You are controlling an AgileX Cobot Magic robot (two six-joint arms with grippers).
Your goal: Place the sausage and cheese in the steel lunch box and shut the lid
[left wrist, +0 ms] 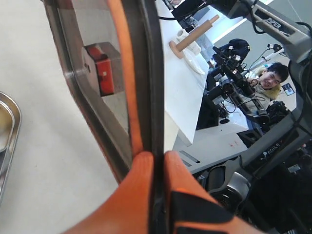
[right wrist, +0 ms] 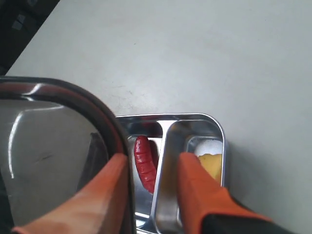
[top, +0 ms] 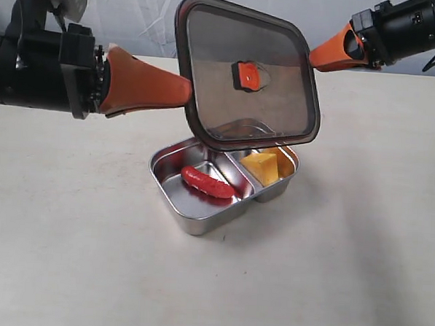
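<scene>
The dark translucent lid (top: 214, 82) with its orange valve (top: 249, 75) hangs tilted above the steel lunch box (top: 192, 224). My left gripper (top: 185, 92) is shut on the lid's left edge; in the left wrist view the rim (left wrist: 146, 73) is pinched between both pads of that gripper (left wrist: 157, 158). The red sausage (top: 208, 182) lies in the near compartment and the yellow cheese (top: 261, 167) in the other. My right gripper (top: 314, 57) hovers at the lid's upper right corner. Seen from its wrist, this gripper (right wrist: 153, 162) is part shut, with the lid (right wrist: 48, 141) against one finger.
The box stands mid-table on a plain pale tabletop (top: 358, 272). Past the far table edge in the left wrist view are other benches, equipment and a seated person (left wrist: 270, 78).
</scene>
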